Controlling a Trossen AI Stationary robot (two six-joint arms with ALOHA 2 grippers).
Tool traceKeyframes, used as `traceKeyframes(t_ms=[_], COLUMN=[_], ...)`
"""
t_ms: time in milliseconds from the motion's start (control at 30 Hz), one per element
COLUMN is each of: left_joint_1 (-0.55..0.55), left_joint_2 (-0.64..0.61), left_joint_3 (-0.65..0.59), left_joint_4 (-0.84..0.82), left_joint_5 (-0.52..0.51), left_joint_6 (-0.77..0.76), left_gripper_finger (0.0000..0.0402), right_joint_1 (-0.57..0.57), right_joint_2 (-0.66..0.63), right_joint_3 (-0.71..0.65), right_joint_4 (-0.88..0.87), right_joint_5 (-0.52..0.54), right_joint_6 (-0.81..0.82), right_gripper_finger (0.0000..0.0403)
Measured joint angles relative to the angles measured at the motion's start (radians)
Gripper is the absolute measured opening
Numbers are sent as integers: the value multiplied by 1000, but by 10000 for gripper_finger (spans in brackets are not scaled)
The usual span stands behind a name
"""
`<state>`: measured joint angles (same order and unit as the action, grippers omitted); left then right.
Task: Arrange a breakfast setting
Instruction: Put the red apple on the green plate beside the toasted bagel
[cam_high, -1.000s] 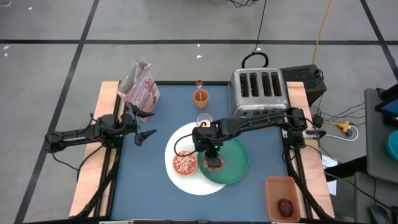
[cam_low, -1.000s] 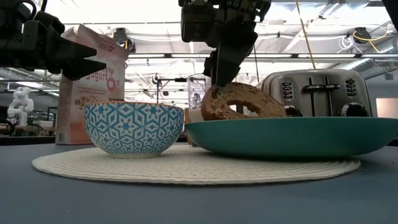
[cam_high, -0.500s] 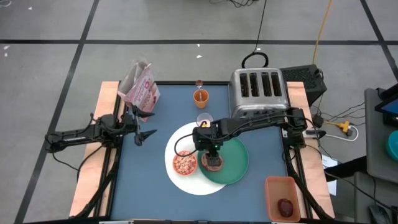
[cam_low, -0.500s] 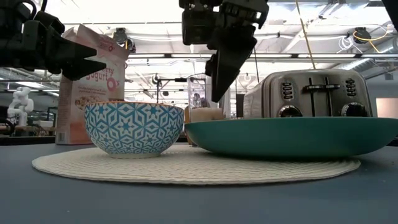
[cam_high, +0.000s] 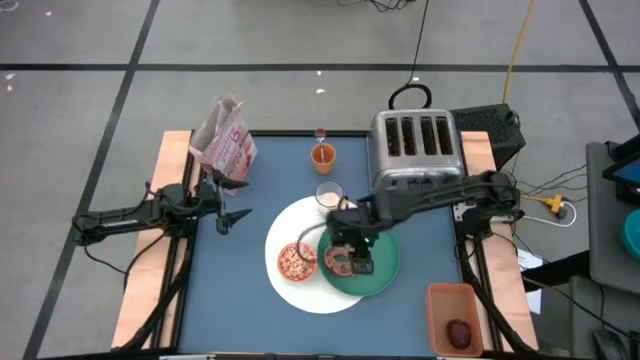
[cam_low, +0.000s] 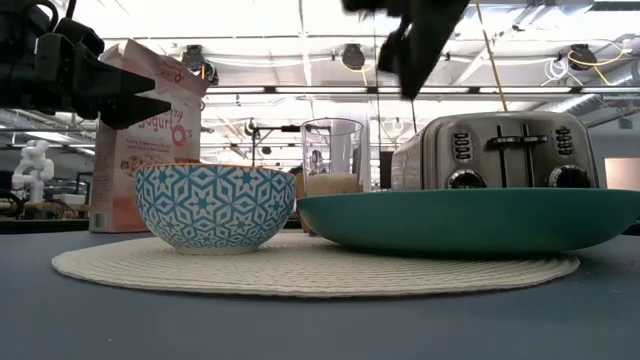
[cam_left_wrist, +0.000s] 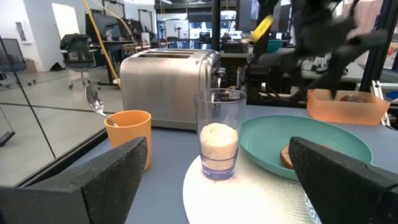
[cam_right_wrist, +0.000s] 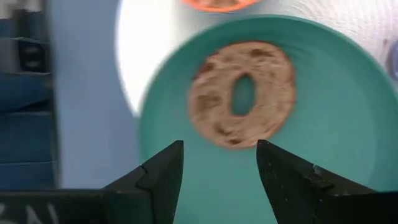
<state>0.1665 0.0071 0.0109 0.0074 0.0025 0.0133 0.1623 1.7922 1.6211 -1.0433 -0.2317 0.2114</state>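
Observation:
The brown bagel (cam_right_wrist: 242, 93) lies flat on the green plate (cam_right_wrist: 348, 87), which rests on the white round mat (cam_high: 290, 225) mid-table. My right gripper (cam_right_wrist: 217, 168) hovers open above the plate's near side, touching nothing; it also shows in the high view (cam_high: 358, 252). The small bowl (cam_high: 297, 261), blue-patterned outside (cam_low: 215, 205), stands on the mat left of the plate. The milk glass (cam_high: 329, 196) stands at the mat's far edge. The orange cup (cam_high: 322, 156) with a spoon (cam_left_wrist: 93, 102) stands farther back. My left gripper (cam_high: 232, 215) waits open at the table's left.
The silver toaster (cam_high: 415, 148) stands at the far right and the pink cereal box (cam_high: 225, 140) at the far left. An orange tray (cam_high: 452, 317) holding the dark red fruit (cam_high: 459, 332) sits at the near right corner.
My right gripper has let go of the bagel, which leaned tilted on the green plate and now lies flat in it. The gripper has then risen and moved toward the table's right edge.

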Motion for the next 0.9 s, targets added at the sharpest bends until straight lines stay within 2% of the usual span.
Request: traceKeyframes(t_ms=[200, 367, 500, 733, 900], left_joint_1=[0, 0, 0, 0, 0], left_joint_2=[0, 0, 0, 0, 0], left_joint_3=[0, 0, 0, 0, 0], left_joint_4=[0, 0, 0, 0, 0], left_joint_5=[1, 1, 1, 1, 1], left_joint_6=[-7, -9, -17, -23, -30], left_gripper_finger=[392, 392, 392, 392, 392], right_joint_1=[111, 252, 367, 545, 667], right_joint_2=[-138, -229, -272, -274, -252], right_joint_3=[0, 0, 0, 0, 0], right_joint_4=[-14, -100, -192, -240, -252], right_joint_5=[18, 226, 330, 343, 392], right_joint_6=[150, 349, 528, 882, 1132], right_gripper_finger=[195, 194, 194, 194, 194])
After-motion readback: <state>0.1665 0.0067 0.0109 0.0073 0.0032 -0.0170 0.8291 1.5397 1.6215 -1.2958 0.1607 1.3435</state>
